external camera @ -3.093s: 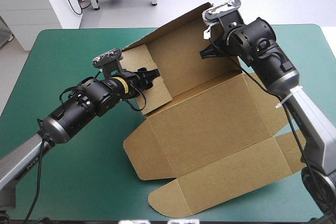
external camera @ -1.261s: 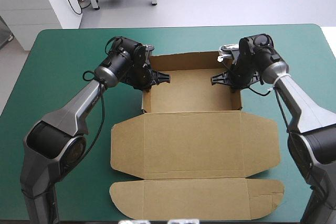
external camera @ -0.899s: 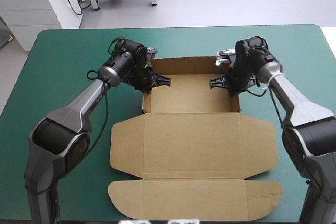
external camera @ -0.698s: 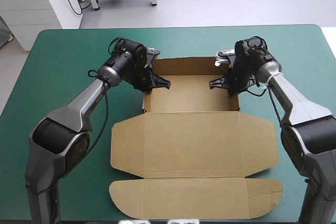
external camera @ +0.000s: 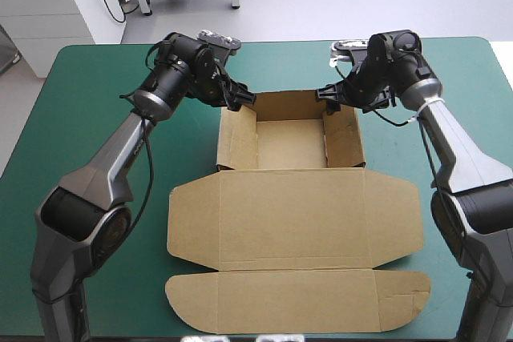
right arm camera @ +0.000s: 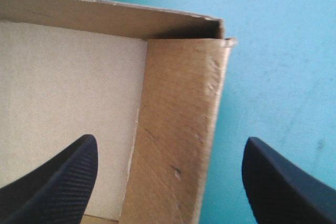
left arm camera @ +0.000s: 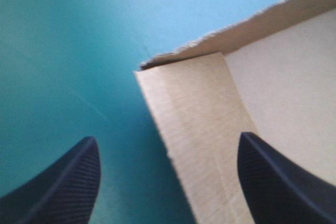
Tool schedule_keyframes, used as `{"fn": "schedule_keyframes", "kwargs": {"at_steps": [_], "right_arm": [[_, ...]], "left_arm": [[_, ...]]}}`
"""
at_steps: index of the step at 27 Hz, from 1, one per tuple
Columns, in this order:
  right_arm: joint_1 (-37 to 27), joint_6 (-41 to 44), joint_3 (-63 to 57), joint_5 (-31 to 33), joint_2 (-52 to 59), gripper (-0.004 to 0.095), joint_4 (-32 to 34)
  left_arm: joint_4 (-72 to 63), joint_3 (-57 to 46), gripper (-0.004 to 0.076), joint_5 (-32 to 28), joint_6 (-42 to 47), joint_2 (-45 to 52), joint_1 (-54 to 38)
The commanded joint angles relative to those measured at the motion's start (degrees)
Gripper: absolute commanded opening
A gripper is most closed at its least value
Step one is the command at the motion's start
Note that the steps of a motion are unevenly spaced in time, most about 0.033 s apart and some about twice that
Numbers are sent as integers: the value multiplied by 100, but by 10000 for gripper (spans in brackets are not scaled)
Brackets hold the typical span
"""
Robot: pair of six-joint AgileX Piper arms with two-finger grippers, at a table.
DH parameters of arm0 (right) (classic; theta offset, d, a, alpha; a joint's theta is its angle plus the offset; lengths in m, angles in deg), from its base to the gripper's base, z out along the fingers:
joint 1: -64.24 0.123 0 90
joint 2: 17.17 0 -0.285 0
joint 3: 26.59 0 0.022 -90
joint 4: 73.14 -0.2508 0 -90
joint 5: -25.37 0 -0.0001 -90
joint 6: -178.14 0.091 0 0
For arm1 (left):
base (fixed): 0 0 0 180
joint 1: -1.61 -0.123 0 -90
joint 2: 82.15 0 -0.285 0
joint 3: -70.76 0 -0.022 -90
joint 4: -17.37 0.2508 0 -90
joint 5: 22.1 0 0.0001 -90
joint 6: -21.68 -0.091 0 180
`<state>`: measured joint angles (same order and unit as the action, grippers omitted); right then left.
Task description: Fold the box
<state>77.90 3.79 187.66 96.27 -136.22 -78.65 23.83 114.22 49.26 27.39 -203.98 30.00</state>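
Now that both arms have lifted out of the tray, where they were pressing low against its side walls just before, the left gripper and right gripper hover spread wide and empty, each over a far corner. The left wall and right wall stand without support, so the tuck seems to have held. The box sits mid-table on the teal-green cover, mouth upward. The tray's long axis runs left to right, and the lid lies flat toward the robot.
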Motion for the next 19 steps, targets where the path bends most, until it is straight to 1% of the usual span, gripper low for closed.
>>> {"fn": "schedule_keyframes", "kwargs": {"at_steps": [1, 2, 3, 6, 7, 12, 15, 16, 17, 19], "right_arm": [[-163, -6, 192, 53, 595, 705, -24], [-163, -6, 184, 53, 731, 699, -24], [-163, -6, 184, 53, 809, 700, -24], [-163, -6, 145, 53, 966, 700, -24], [-163, -6, -2, 53, 1047, 700, -24], [-163, -46, -783, 53, 1194, 700, -14], [-152, -46, -1216, -10, 1158, 700, -26], [-152, -46, -1342, -39, 1139, 700, -26], [-152, -46, -1458, -73, 1116, 700, -43], [-152, -112, -1720, -284, 1116, 700, -161]], "left_arm": [[328, 180, 291, 257, 0, 847, 2], [159, 124, 15, 257, 0, 1152, 2], [65, 59, 1, 257, -23, 1296, 12], [-156, -347, 1, 257, -44, 1938, 67], [-119, -784, -8, 257, -44, 2449, 76], [-61, -2518, -8, 232, -44, 3817, 76], [136, -3636, -8, -73, -16, 4797, 76], [275, -4078, -8, -220, 112, 5125, 76], [356, -4286, -8, -321, 249, 5385, 76], [502, -4966, -8, -528, 396, 6061, 76]]}}
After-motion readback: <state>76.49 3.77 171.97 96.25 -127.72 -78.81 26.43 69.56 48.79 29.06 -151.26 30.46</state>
